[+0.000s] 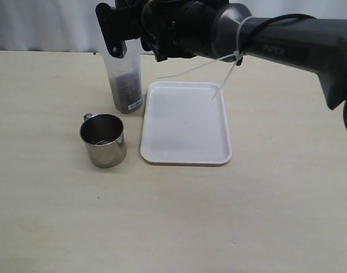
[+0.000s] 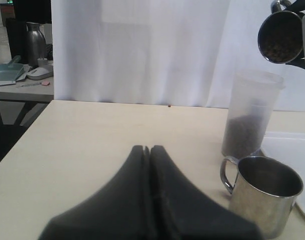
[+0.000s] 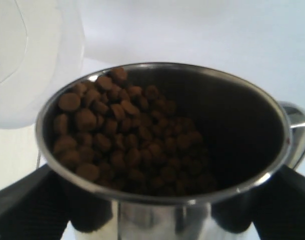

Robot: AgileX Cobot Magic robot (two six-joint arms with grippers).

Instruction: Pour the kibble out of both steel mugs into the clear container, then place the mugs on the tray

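Right claw: my right gripper (image 3: 152, 217) is clamped on a short, shiny stainless-steel cylinder with a loop handle, the held mug (image 3: 227, 125). One black finger sits on each side of its wall.
Held mug, place: it is raised just above the open mouth of the tall, narrow, translucent plastic container (image 1: 128, 71), which stands at the back of the table beside the tray's far left corner.
Held mug, heading: tilted, its long axis leaning well off upright. The mouth is turned down toward the container's rim and the handle sticks out at the side.
Kibble: small, rounded, matte dark brown pellets (image 3: 117, 135) are heaped against the mug's lower lip.
Container: upright, long axis vertical, mouth up. Its wall is smooth and frosted, with a small label (image 1: 136, 104) near the base and more brown pellets filling the lower part.
Second mug: a matching polished steel mug (image 1: 103, 142) stands upright on the pale matte tabletop (image 1: 219, 216). Its handle points toward the back left in the exterior view. It is just in front of the container and just beside the tray, touching neither.
Tray: a flat white plastic rectangle with rounded corners and a low raised rim (image 1: 185, 161). Its long axis runs away from the exterior camera.
Left claw: my left gripper (image 2: 148, 149) has its two dark fingers pressed together on nothing, well above the table, with the second mug and container ahead of it.
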